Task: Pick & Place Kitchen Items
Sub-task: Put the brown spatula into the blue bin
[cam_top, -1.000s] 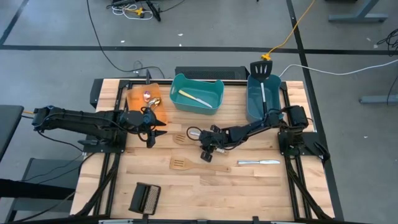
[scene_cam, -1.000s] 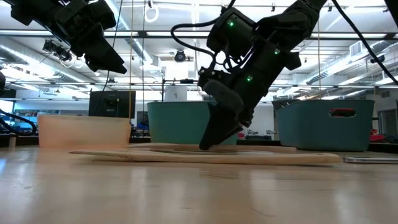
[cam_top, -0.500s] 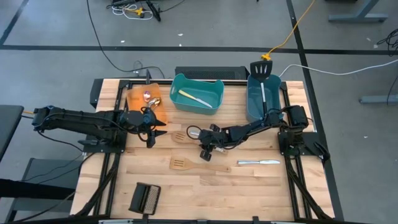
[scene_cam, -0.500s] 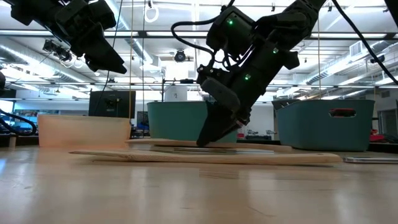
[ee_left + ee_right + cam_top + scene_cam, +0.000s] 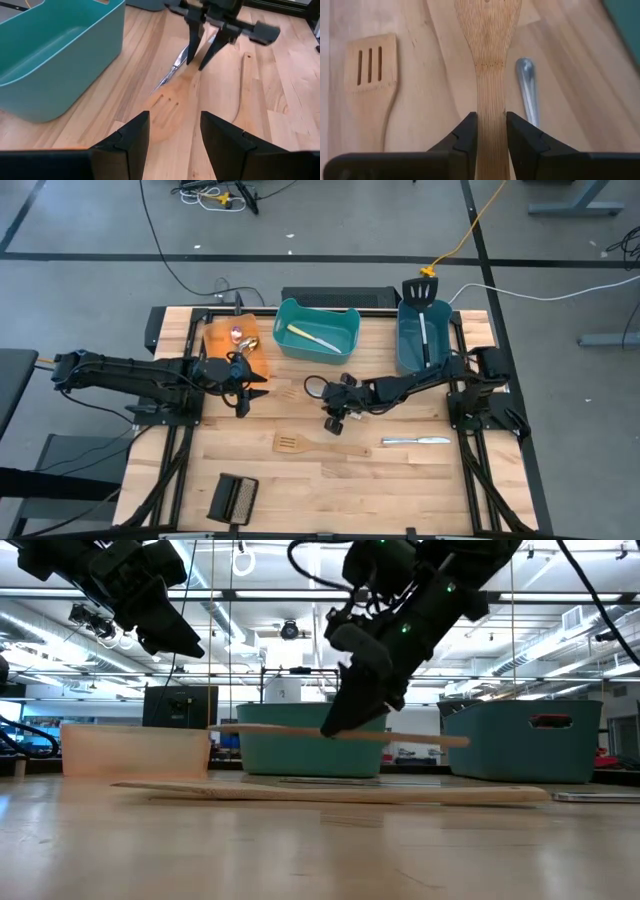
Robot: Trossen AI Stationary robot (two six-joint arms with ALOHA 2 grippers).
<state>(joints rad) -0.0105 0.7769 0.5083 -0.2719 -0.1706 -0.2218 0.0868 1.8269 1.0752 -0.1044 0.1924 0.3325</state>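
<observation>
Wooden spatula now hangs level above the tabletop, clamped by its handle between the right gripper fingers; half a second ago it lay flat under them. That lift means the pick has worked, and carrying it to a teal bin likely follows. A second wooden spatula and a knife lie nearer. Farther left, the left gripper waits, fingers parted around nothing.

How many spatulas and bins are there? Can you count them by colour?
Wooden spatulas: 2
Black spatula: 1
Teal bins: 2
Orange bin: 1
Total: 6
</observation>
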